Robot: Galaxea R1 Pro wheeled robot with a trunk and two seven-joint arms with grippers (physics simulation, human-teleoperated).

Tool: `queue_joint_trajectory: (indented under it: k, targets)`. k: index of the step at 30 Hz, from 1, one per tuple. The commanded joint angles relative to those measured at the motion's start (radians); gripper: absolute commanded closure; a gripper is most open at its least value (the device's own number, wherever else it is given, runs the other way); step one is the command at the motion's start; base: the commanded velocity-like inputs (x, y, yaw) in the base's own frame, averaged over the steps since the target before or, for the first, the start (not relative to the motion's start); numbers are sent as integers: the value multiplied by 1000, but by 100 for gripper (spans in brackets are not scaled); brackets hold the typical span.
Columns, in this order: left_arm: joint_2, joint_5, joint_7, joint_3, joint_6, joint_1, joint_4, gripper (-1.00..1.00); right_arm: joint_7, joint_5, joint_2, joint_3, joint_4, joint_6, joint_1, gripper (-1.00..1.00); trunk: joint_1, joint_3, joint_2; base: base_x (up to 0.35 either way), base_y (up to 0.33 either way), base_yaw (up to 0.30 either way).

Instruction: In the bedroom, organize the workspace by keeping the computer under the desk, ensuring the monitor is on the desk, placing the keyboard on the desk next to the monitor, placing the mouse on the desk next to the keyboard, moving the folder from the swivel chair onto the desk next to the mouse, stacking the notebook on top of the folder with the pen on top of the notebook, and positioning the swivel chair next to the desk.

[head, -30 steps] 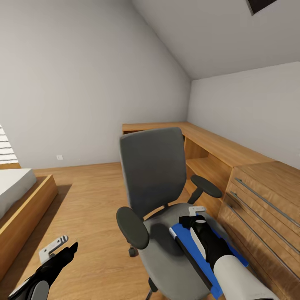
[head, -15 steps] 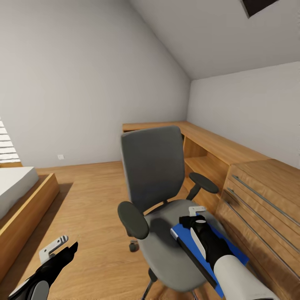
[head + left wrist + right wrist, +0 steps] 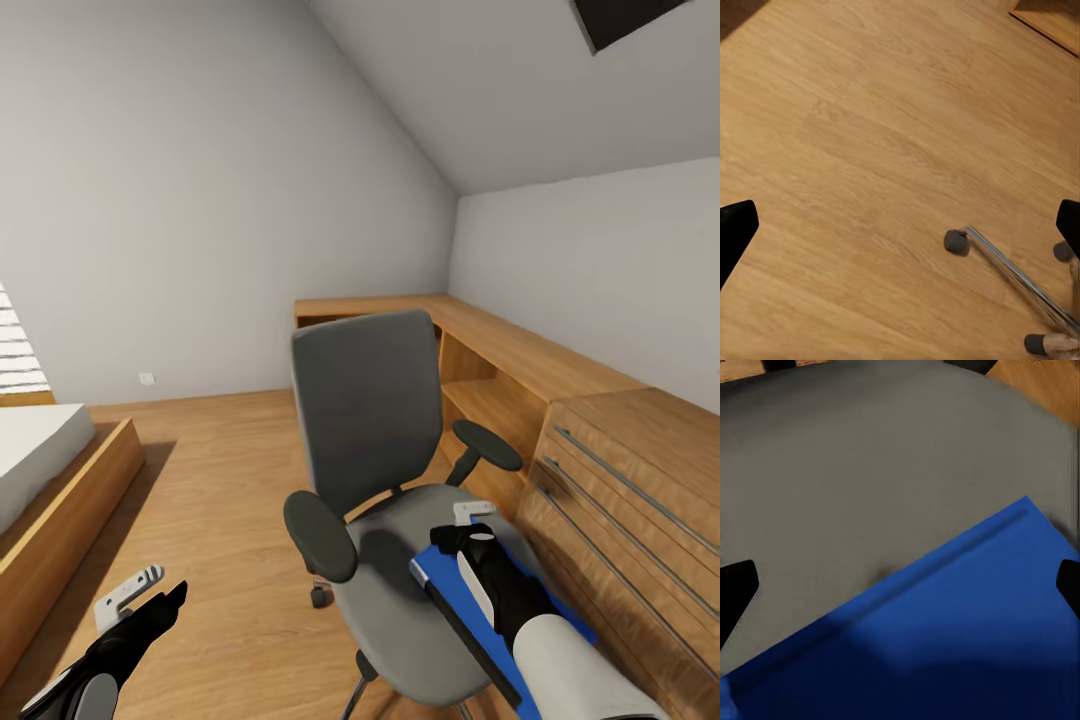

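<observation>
Attic bedroom, wood floor. Chair (image 3: 385,480) sits a bit farther off in the head view than a second ago, so the camera shifted. Folder (image 3: 470,610) lies on the chair seat; right gripper (image 3: 900,585) hovers spread open over it, not yet gripping. Left gripper (image 3: 900,225) open over floor beside the chair.

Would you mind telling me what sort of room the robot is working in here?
Probably an attic bedroom with a work corner: pale grey sloped ceiling with a dark skylight, a white mattress on a low wooden bed frame, and a grey upholstered swivel chair.
</observation>
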State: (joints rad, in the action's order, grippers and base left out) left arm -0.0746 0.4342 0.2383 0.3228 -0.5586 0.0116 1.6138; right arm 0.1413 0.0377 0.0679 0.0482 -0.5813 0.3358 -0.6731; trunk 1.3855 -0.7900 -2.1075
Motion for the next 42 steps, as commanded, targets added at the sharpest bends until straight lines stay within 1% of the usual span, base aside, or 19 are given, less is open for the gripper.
queue_joint_trajectory:
  k: [1,18,31,34,38,39,40,41,42]
  targets:
    - [-1,11,7,1,-4,1,1,-100,4,4,0,4,-2,8,0,-100,-4,2,7,0,0,0]
    - [-2,10,7,-1,-3,1,1,-100,4,4,-1,4,-4,7,0,-100,-69,55,126,0,0,0]
    - [-1,11,7,-1,-4,1,0,-100,4,2,-2,4,-8,8,0,-100,-69,55,126,0,0,0]
    - [-1,11,7,0,-4,1,0,-100,4,2,-3,3,-22,10,0,-100,-69,55,126,0,0,0]
    - [0,11,7,1,-4,1,0,-100,4,0,-3,2,-115,59,5,-100,-69,55,126,0,0,0]
    - [0,11,7,1,-4,1,0,-100,3,-2,-3,0,-191,105,17,-100,-69,55,126,0,0,0]
    - [1,11,7,1,-4,1,0,-100,3,-4,-3,-1,-235,131,29,-100,-69,55,126,0,0,0]
    - [1,11,7,1,-4,1,0,-100,4,-36,-4,-15,-482,253,140,-100,-69,55,126,0,0,0]
    - [1,11,7,1,-4,1,0,-100,4,-65,-4,-24,-594,299,193,-100,-69,55,126,0,0,0]
